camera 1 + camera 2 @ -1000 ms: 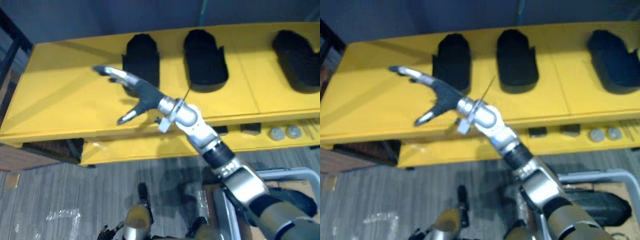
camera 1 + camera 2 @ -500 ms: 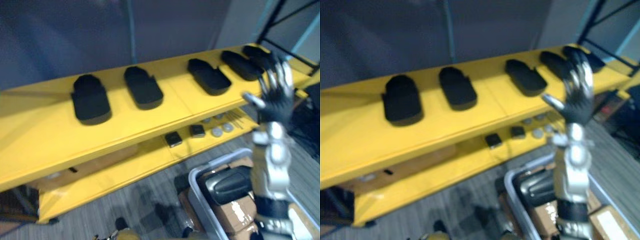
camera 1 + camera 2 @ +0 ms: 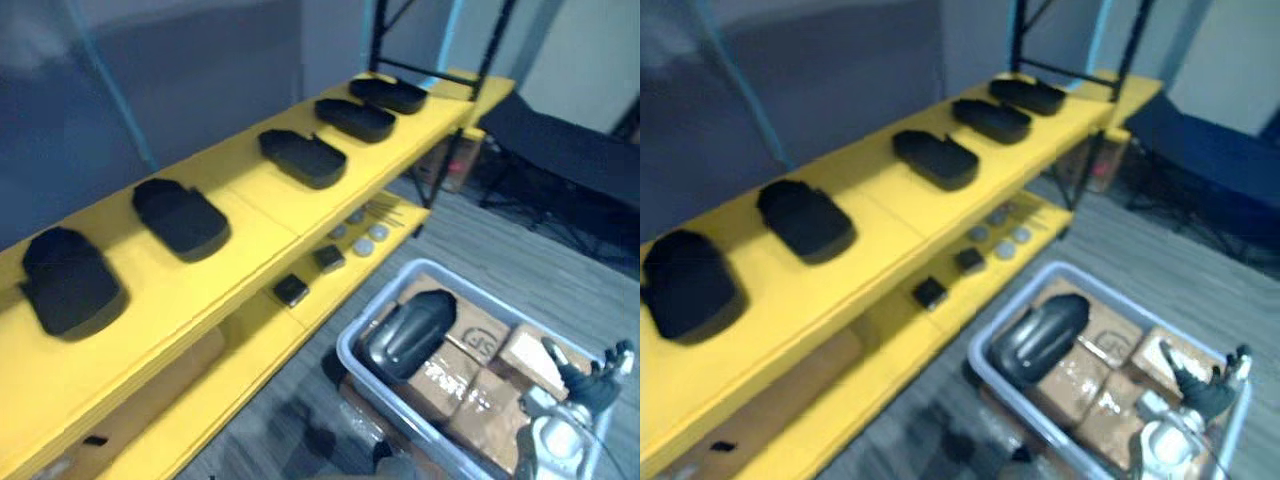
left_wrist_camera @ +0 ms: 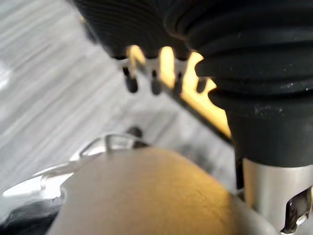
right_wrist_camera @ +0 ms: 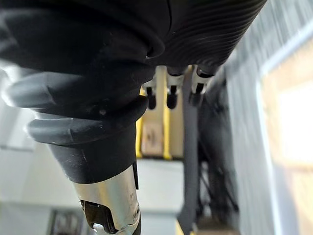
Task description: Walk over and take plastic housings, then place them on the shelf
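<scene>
Right hand (image 3: 590, 376) at the rim of the bin (image 3: 345, 348), fingers spread, holding nothing — left hand (image 4: 166, 61), fingers straight, empty.

Grey plank floor (image 3: 520, 250) — blue wall (image 3: 200, 80)

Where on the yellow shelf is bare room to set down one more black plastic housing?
The widest bare patch on the yellow shelf board lies at the near end, before the first black plastic housing. A narrower gap separates the nearest housing from the second. The far end is crowded.
</scene>
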Motion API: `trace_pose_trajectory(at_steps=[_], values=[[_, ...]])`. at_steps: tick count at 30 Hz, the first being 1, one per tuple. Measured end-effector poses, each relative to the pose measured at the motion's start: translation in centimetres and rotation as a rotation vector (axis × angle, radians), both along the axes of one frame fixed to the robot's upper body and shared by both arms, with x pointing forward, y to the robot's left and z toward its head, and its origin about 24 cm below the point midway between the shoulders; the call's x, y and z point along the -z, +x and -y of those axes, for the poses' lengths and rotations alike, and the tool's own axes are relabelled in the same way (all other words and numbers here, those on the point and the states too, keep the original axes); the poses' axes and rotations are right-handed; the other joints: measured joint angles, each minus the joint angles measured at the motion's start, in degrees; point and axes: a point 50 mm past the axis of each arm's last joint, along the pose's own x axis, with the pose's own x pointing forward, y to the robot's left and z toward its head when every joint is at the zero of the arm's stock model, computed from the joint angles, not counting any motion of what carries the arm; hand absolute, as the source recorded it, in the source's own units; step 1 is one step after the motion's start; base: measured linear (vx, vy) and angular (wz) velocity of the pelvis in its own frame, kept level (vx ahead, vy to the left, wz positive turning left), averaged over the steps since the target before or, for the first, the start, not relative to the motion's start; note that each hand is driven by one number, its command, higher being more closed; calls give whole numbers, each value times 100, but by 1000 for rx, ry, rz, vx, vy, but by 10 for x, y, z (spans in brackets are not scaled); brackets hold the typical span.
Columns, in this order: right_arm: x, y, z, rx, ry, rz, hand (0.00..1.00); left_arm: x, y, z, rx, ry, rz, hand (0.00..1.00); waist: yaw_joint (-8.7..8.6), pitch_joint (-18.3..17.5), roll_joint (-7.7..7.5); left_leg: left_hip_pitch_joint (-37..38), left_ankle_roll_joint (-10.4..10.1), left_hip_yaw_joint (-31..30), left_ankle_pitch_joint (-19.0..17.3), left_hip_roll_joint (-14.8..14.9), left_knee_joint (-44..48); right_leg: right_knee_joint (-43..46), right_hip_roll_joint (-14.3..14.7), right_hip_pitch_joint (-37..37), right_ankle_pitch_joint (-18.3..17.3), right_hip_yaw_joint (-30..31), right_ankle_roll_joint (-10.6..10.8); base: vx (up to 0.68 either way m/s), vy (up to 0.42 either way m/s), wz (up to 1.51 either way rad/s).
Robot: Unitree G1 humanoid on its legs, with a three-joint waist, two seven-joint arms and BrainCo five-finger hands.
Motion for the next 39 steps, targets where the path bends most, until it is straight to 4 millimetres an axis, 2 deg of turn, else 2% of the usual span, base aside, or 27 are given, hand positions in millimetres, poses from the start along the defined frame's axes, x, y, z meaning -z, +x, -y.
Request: trace_pose_trajectory(at_steps=[2, 3, 4, 5, 7, 8, 9, 11, 13, 14, 15, 16, 19, 21, 22, 23, 25, 27, 29, 31, 32, 33, 34, 35, 36, 37, 39], values=[[2, -7, 0, -13, -6, -19, 0, 0, -6, 0, -5, -3, -10, 0, -3, -123, -48, 166, -212, -93, -202, -2, 67, -18, 140, -114, 41, 370, -4, 38, -2, -104], [3, -8, -2, -29, -4, -27, 0, 0, -8, -1, -10, -1, -3, 0, 5, -191, -51, 143, -149, -492, -520, 55, 469, -20, 203, -161, 55, 605, -28, 47, -6, -154], [1, -2, -6, -96, -18, -17, 0, -1, -9, -1, -42, -10, 22, 0, 86, -165, -2, -60, 207, -1705, -1251, 265, 1345, -32, 398, -209, 124, 1028, -67, 44, 4, -170], [0, 2, -10, -143, -26, -7, 0, -2, -8, -1, -73, -19, 42, 0, 94, -134, -1, -225, 350, -2333, -1455, 337, 1905, -19, 440, -212, 150, 1215, -82, 4, 19, -155], [-1, 6, -18, -211, -32, 9, 0, -3, -9, -2, -122, -19, 76, 0, 95, -112, -12, -490, 512, -3303, -1590, 318, 2684, 42, 446, -222, 192, 1402, -87, -27, 67, -93], [-3, 10, -22, -249, -40, 24, 0, -3, -7, 1, -147, -29, 100, 0, 114, -93, 32, -643, 448, -3814, -1755, 309, 3119, 65, 501, -251, 225, 1488, -35, -58, 132, -80], [-6, 15, -26, -276, -50, 40, 0, -4, -3, 5, -153, -36, 124, 0, 167, -95, 124, -713, 419, -3992, -1934, 309, 3221, 65, 561, -347, 251, 1565, -2, -105, 201, -56], [-13, 34, -39, -349, -52, 88, 0, -6, 7, 9, -153, -46, 172, 0, 185, -42, 223, -833, 409, -4060, -2283, 258, 3054, 59, 548, -614, 364, 1567, 55, -132, 178, -16], [-30, 57, -58, -440, -92, 157, 0, -10, 22, 7, -139, -42, 220, 0, 314, 176, 188, -913, 330, -4105, -2571, 9, 2554, 44, 351, -929, 556, 1569, 295, -194, 207, 18], [-36, 61, -62, -456, -103, 184, 0, -11, 28, 6, -134, -41, 238, 0, 357, 291, 163, -914, 255, -4109, -2648, -38, 2453, 35, 296, -961, 616, 1568, 371, -236, 225, 16], [-45, 72, -70, -493, -120, 223, 0, -15, 37, 1, -127, -17, 277, 0, 497, 563, 34, -943, 163, -4116, -2649, -177, 2459, 23, 152, -984, 712, 1595, 418, -267, 197, 17], [-54, 80, -75, -514, -128, 262, 0, -18, 43, -2, -123, 2, 307, 0, 549, 720, -63, -1101, 176, -4162, -2671, -264, 2598, -24, 20, -1014, 725, 1580, 393, -229, 141, 18], [-78, 94, -77, -525, -173, 364, 0, -27, 60, -7, -159, 24, 407, 0, 599, 945, -149, -1740, 199, -4367, -2719, -435, 2948, 10, -191, -1406, 726, 1465, 282, -147, 81, 30], [-89, 100, -75, -519, -201, 398, 0, -32, 72, -6, -183, 20, 455, 0, 641, 1188, -58, -1995, 218, -4498, -2777, -432, 3157, 72, -238, -1513, 708, 1275, 218, -88, 44, 34], [-98, 105, -75, -518, -219, 428, 0, -39, 86, -1, -175, 19, 516, 0, 649, 1367, 66, -2237, 213, -4681, -2849, -426, 3375, 248, -254, -1643, 700, 1141, 228, -73, 49, 42], [-102, 108, -75, -512, -223, 442, 0, -42, 94, 2, -171, 16, 551, 0, 648, 1425, 108, -2340, 205, -4747, -2877, -420, 3462, 391, -255, -1736, 649, 1078, 263, -25, 36, 48], [-112, 113, -75, -472, -223, 487, 0, -57, 123, 23, -125, -32, 681, 0, 636, 1696, 251, -2524, 146, -5024, -2997, -388, 3868, 1187, -216, -1938, 265, 949, 487, 26, 16, 47], [-106, 111, -77, -449, -201, 470, 0, -64, 135, 46, -58, -87, 728, 0, 646, 1788, 241, -2459, 123, -5118, -3149, -333, 4257, 1810, -186, -1922, -63, 905, 538, 66, 23, 32], [-91, 105, -80, -433, -167, 419, 0, -65, 136, 60, -19, -121, 730, 0, 653, 1814, 240, -2256, 120, -5101, -3368, -186, 4571, 1983, -52, -1751, -85, 932, 504, 71, 94, -16], [-61, 86, -85, -396, -88, 329, 0, -65, 136, 60, 15, -125, 714, 0, 661, 1903, 150, -1783, 259, -4716, -3785, -32, 4786, 2096, 63, -1556, -35, 982, 442, 20, 218, -82], [-55, 82, -87, -393, -68, 310, 0, -66, 137, 58, 20, -127, 717, 0, 666, 1957, 115, -1632, 296, -4535, -3820, -22, 4804, 2098, 47, -1538, 82, 870, 353, -63, 243, -122], [-48, 77, -90, -414, -55, 282, 0, -66, 137, 56, 19, -122, 712, 0, 681, 2025, 76, -1376, 333, -4191, -3836, -16, 4732, 2009, -5, -1523, 430, 477, 122, -139, 200, -172], [-42, 73, -93, -449, -54, 254, 0, -66, 135, 53, 8, -114, 698, 0, 779, 2073, 69, -1021, 458, -3605, -3771, 26, 4430, 1555, -32, -1481, 1216, -159, -274, -161, 194, -194], [-40, 71, -95, -470, -52, 243, 0, -64, 133, 49, -6, -104, 684, 0, 843, 2070, 59, -875, 566, -3259, -3684, 54, 4239, 1442, -47, -1502, 1458, -445, -391, -200, 152, -194], [-36, 67, -96, -493, -49, 231, 0, -61, 129, 42, -30, -75, 661, 0, 721, 2066, 50, -766, 678, -2927, -3558, 34, 4016, 2441, -182, -1729, 917, -1051, -597, -180, 108, -132], [-32, 63, -96, -495, -44, 211, 0, -54, 121, 34, -43, -44, 610, 0, 646, 2064, 64, -675, 717, -2745, -3410, 33, 3784, 3691, -278, -1921, 405, -1234, -650, -150, 89, -90], [-29, 58, -95, -495, -44, 200, 0, -49, 113, 24, -60, -19, 563, 0, 580, 2042, 30, -630, 745, -2638, -3168, 20, 3482, 4711, -394, -1881, 93, -1270, -691, -20, 20, -46]])
